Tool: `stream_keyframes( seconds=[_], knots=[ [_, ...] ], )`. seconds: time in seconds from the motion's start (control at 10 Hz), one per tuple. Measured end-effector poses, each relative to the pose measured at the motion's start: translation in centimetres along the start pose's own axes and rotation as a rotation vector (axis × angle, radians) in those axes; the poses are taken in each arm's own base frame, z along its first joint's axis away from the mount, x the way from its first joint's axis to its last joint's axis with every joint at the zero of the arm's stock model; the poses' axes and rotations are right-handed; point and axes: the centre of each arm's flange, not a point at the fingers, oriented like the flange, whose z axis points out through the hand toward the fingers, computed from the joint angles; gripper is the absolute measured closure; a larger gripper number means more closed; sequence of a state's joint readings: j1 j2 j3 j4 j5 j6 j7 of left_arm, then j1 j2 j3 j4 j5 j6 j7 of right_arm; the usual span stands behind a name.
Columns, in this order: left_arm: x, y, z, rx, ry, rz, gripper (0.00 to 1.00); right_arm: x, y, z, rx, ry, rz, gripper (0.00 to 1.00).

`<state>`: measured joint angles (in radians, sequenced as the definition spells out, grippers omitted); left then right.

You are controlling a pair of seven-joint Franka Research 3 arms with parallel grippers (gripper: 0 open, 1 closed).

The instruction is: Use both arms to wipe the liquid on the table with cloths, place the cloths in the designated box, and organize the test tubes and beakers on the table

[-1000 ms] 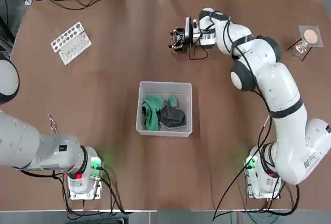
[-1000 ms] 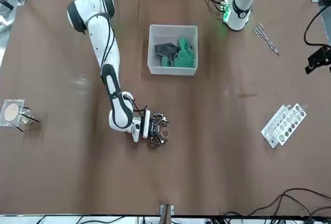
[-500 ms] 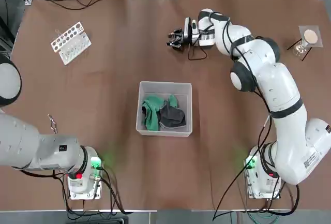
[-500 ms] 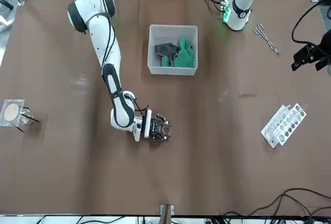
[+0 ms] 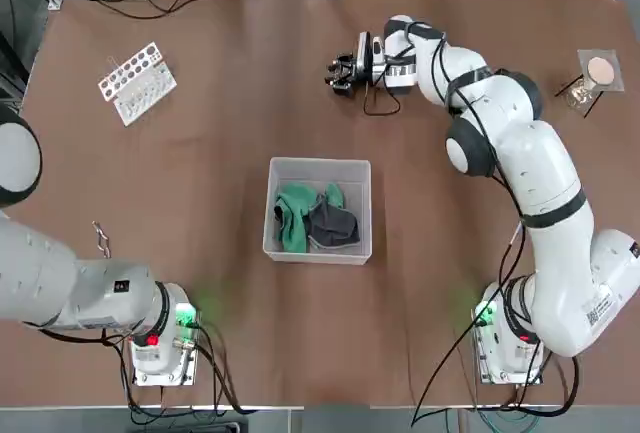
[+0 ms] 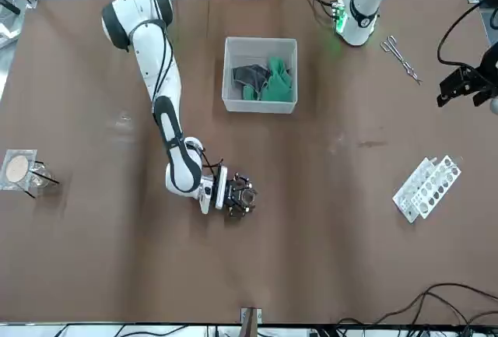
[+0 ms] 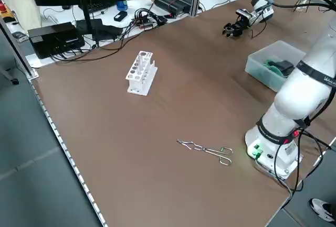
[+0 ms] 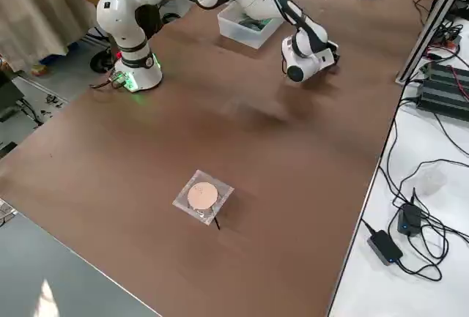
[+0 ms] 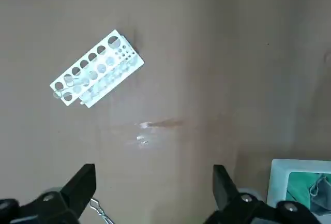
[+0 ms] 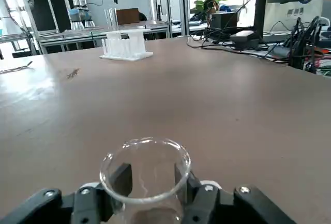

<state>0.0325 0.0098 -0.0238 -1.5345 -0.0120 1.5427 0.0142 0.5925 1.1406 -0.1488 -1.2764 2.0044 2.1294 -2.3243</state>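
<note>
Right gripper (image 10: 151, 182) clamped on a clear glass beaker (image 10: 146, 175), one finger pressed to each side of the glass, low over the table (image 5: 200, 133) on its far half. Beaker upright between the fingers; whether its base touches the tabletop cannot be told. Nothing close around the gripper but bare brown surface and its own black cable. Further out, toward the robot's bases from the gripper, the designated box (image 5: 318, 165) — translucent, with the green cloth (image 5: 292, 215) and the dark cloth (image 5: 333, 225) lying inside side by side, touching. Well apart from the gripper, on its far side from the right arm, a white test tube rack (image 5: 137, 82) lying on the table. Well off the other way, near the table's right edge, a small stand with a round tan disc (image 5: 598, 74). Nearer the left arm's base, metal tongs (image 7: 206, 150) flat on the table.

Right arm (image 5: 520, 168) stretched far out from its base, elbow bent, forearm turned inward across the table and the wrist laid nearly level, fingers pointing sideways toward the robot's left.

Left gripper (image 9: 155, 203) held high over the left half of the table, pointing straight down, fingers wide apart and holding nothing — rack and a corner of the box visible below it. Left arm folded back near its base.
</note>
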Motion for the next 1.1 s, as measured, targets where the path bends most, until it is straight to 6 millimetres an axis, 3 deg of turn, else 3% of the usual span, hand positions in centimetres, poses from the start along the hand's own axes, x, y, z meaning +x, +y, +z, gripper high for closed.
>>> stream_keyframes(
  seconds=[0.3, 0.6, 0.8, 1.1],
  knots=[
    [0.0, 0.0, 0.0, 0.000, 0.000, -0.003, 0.00, 2.2, 1.9, -1.5, -0.030, 0.003, -0.021, 0.54],
    [0.0, 0.0, 0.0, 0.000, 0.000, -0.014, 0.00, 4.1, 4.9, -5.2, -0.042, -0.043, -0.064, 0.54],
    [0.0, 0.0, 0.0, 0.000, 0.000, -0.014, 0.00, 6.0, 7.8, -9.4, -0.061, -0.084, -0.095, 0.54],
    [0.0, -0.1, 0.0, 0.000, -0.001, -0.016, 0.00, 7.5, 11.7, -18.0, -0.084, -0.077, -0.058, 0.53]
  ],
)
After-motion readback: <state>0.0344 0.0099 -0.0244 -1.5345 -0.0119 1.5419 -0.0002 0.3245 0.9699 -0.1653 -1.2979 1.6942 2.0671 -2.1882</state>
